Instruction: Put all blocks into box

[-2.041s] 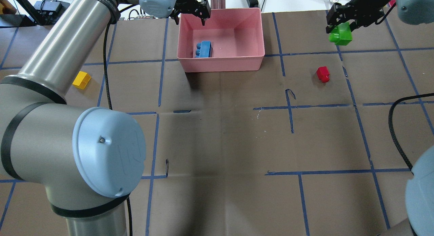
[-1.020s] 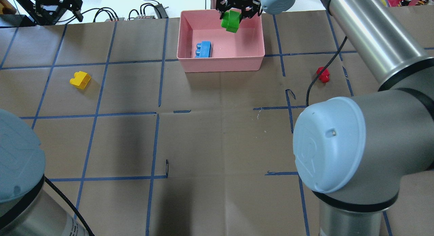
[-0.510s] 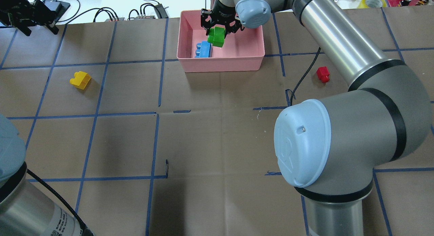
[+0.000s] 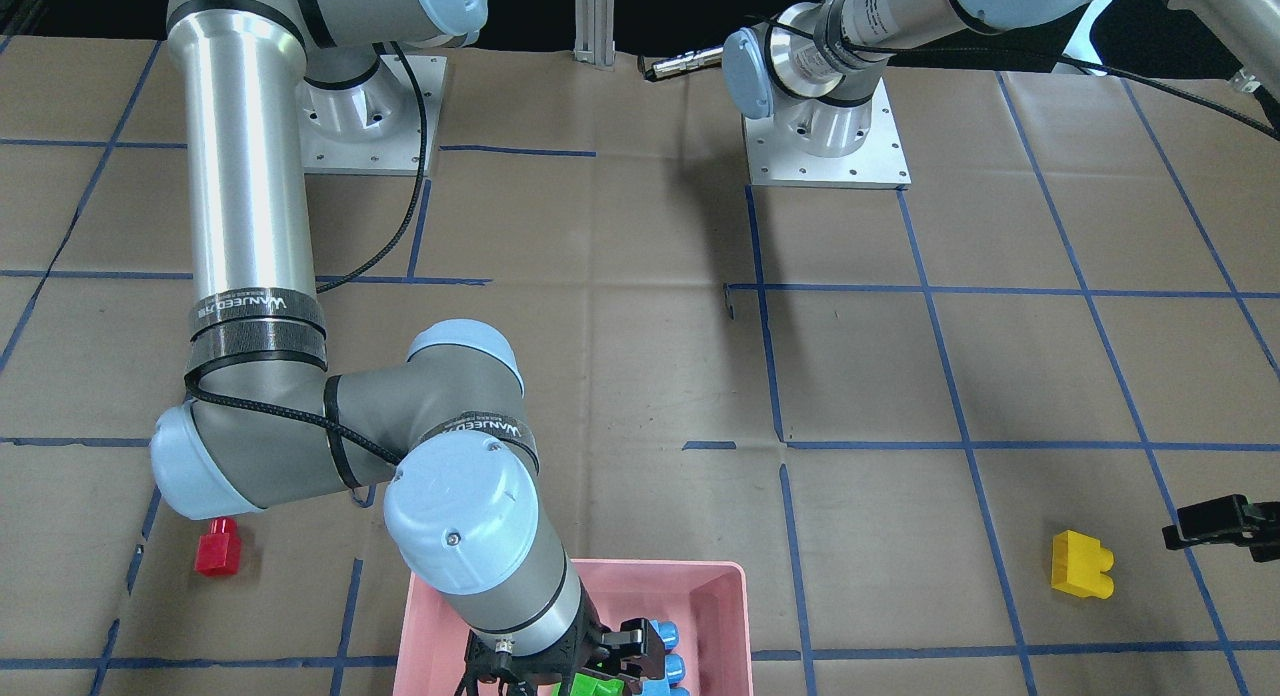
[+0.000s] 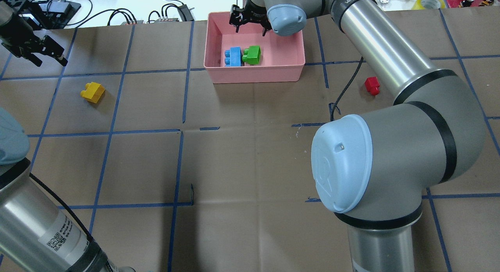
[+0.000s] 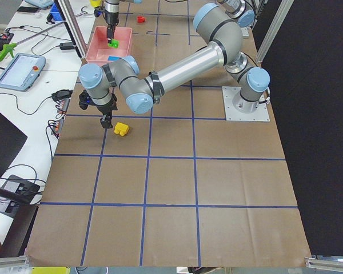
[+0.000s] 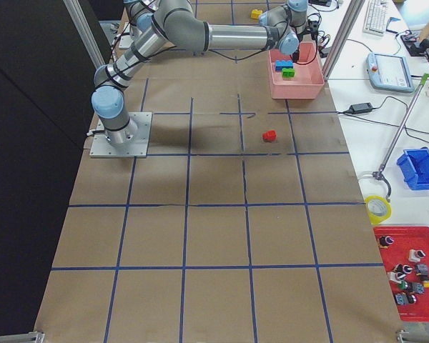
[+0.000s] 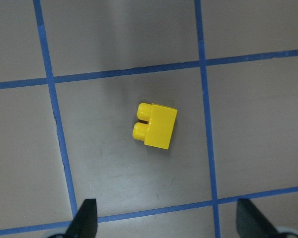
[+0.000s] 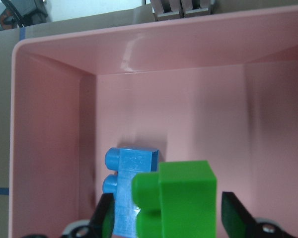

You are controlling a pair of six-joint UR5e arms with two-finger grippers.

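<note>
The right end effector (image 5: 250,29) hangs above the box (image 5: 256,74), its fingers spread wide and holding nothing. Directly below it the green block (image 5: 253,55) is dropping toward the box floor, just beside the blue block (image 5: 234,56). The pink box sits at the middle of the tabletop's (image 5: 250,166) far edge, opposite the robot's base. The left end effector (image 8: 169,220) hovers over the yellow block (image 8: 155,125), fingers likewise spread and clear of it. That block rests on the tabletop toward the far left corner. The red block (image 5: 372,85) lies on the tabletop near the far edge, to the right of the box and well apart from it.
</note>
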